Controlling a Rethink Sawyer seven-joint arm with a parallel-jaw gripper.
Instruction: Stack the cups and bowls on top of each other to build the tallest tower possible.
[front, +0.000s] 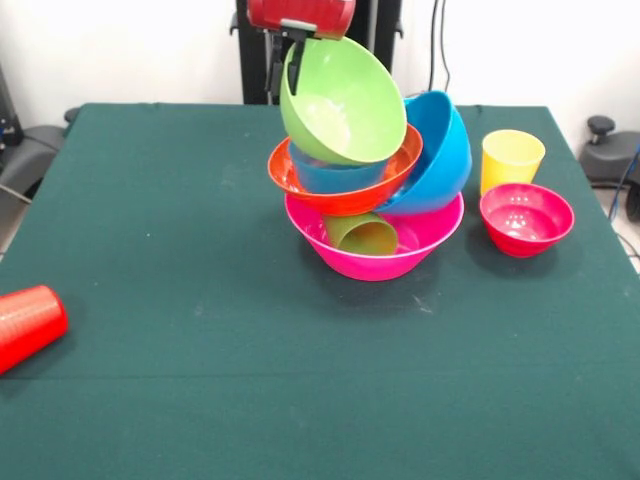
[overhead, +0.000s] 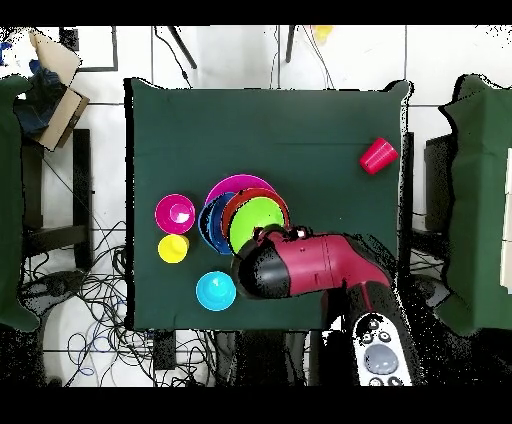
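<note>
1. The tower (front: 372, 190) stands near the middle of the table, toward the robot's side. Its base is the pink bowl (front: 385, 255). A green cup (front: 362, 234) lies on its side inside that bowl.
2. Above the base, the large blue bowl (front: 440, 155) leans steeply against the pile on the yellow cup's side. The orange bowl (front: 345, 188) sits tilted, with a small blue bowl (front: 335, 175) nested in it.
3. The lime green bowl (front: 340, 100) is on top, tipped almost on edge, its opening facing the front camera.
4. The gripper (front: 290, 50) meets the lime bowl's upper rim. Its fingers are clamped on the rim.
5. Count of bowls seen: seven. Five are in the pile. The magenta bowl (front: 526, 218) and the cyan bowl (overhead: 215, 290) stand apart on the cloth.
6. Count of cups seen: three. The yellow cup (front: 511, 160) is upright just behind the magenta bowl. The red cup (front: 25, 325) lies on its side, well apart, near a table edge.
7. The table (front: 200, 380) carries a dark green cloth. The overhead view shows a pale tiled floor with loose cables (overhead: 100, 290).
</note>
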